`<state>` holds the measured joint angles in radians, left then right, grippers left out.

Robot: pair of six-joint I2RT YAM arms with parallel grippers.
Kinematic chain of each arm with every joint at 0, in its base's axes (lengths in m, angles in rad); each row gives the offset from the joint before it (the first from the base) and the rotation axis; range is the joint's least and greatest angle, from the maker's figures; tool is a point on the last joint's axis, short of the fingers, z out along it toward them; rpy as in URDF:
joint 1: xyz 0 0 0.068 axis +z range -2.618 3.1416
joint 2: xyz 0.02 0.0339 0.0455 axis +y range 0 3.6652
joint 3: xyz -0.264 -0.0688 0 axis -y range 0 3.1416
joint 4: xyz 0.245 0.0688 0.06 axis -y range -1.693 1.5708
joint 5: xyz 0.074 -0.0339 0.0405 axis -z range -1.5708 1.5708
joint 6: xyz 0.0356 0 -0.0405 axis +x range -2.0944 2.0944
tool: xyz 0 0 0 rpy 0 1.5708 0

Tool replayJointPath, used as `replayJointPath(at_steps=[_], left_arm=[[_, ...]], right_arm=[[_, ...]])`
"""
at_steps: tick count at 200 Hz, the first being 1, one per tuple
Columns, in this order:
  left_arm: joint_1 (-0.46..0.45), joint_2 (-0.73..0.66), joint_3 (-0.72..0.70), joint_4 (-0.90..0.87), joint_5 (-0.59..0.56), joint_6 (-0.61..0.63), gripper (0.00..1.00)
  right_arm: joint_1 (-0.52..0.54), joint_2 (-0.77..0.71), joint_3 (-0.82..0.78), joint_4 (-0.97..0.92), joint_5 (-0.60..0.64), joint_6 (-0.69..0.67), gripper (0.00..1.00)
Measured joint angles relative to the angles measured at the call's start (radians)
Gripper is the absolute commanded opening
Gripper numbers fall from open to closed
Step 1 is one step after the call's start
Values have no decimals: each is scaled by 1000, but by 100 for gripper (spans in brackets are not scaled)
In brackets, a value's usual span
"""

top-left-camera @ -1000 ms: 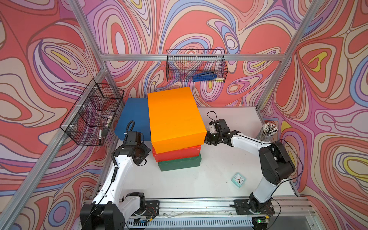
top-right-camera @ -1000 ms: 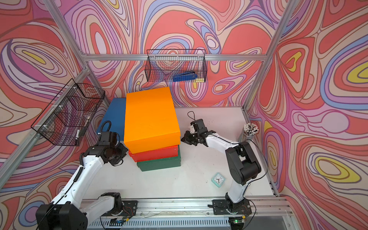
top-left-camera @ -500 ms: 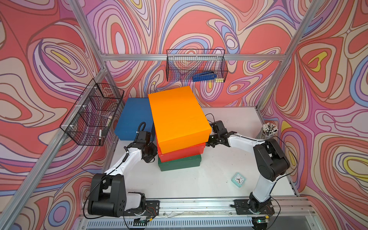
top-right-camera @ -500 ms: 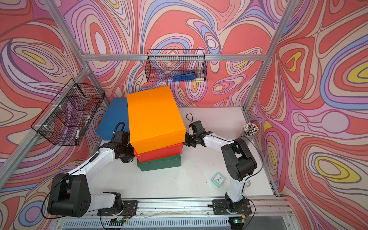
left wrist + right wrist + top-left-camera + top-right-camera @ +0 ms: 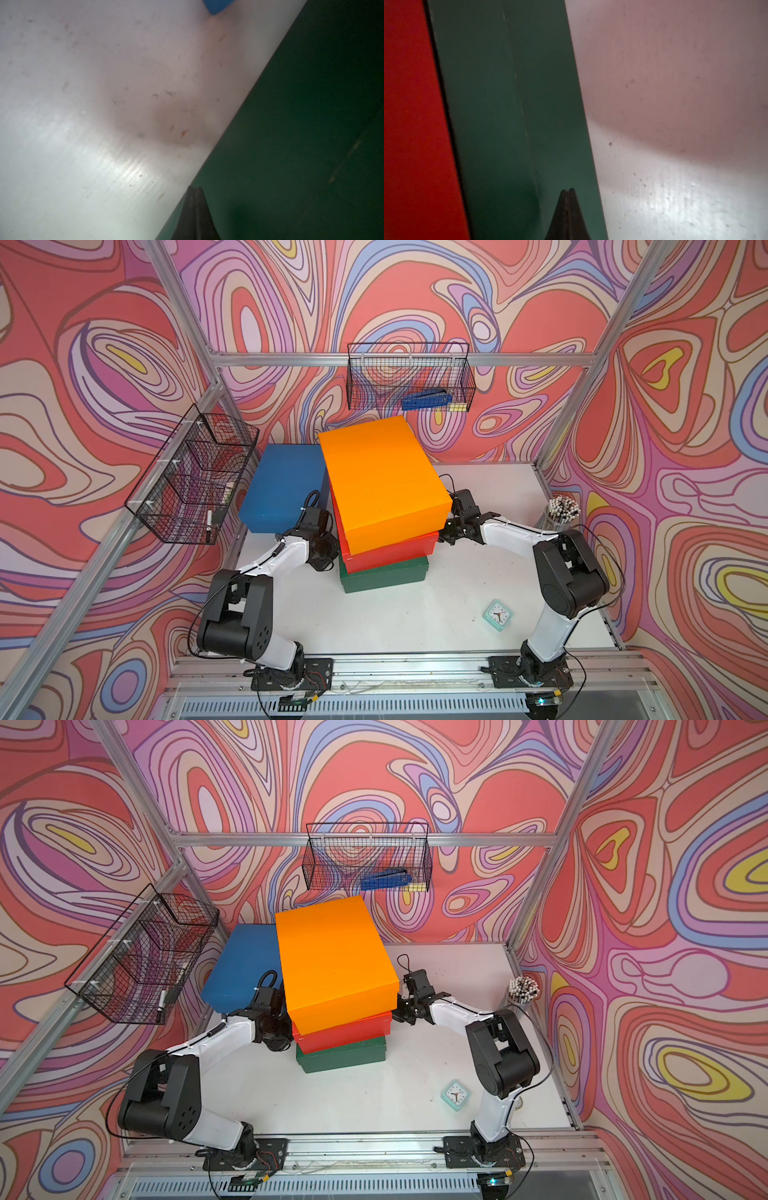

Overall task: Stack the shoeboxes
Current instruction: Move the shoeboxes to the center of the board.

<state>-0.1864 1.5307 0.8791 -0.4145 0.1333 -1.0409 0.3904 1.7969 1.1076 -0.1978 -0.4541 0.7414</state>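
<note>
Three are stacked near the tabletop point(image 5: 415, 614) middle: green box point(image 5: 384, 576), red box point(image 5: 390, 553), orange box point(image 5: 382, 481) on top, skewed. The blue box point(image 5: 282, 485) is left unstacked by the back left corner. The left gripper point(image 5: 194, 190) and right gripper point(image 5: 566, 191) are pressed together, empty, flanking the stack.

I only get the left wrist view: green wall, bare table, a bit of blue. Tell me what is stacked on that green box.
Observer: The red shoebox lies on the green shoebox, and the orange shoebox lies on the red one, turned askew.
Operator: Now place the blue.
Observer: The blue shoebox stands alone on the table, on the robot's left of the stack, nearer the back wall.
Operator: Report the right gripper.
Observer: The right gripper is shut, by the green shoebox's opposite side.
</note>
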Motion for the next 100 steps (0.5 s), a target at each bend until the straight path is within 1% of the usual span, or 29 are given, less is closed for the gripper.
replayJointPath(at_steps=[40,100], left_arm=[[-66,122,127,14,-33,-26,0],[-195,264,279,30,-16,-49,0]], right_arm=[[-66,-51,-39,-19,19,-20,0],[-233,-106,-72,-51,-3,-70,0]])
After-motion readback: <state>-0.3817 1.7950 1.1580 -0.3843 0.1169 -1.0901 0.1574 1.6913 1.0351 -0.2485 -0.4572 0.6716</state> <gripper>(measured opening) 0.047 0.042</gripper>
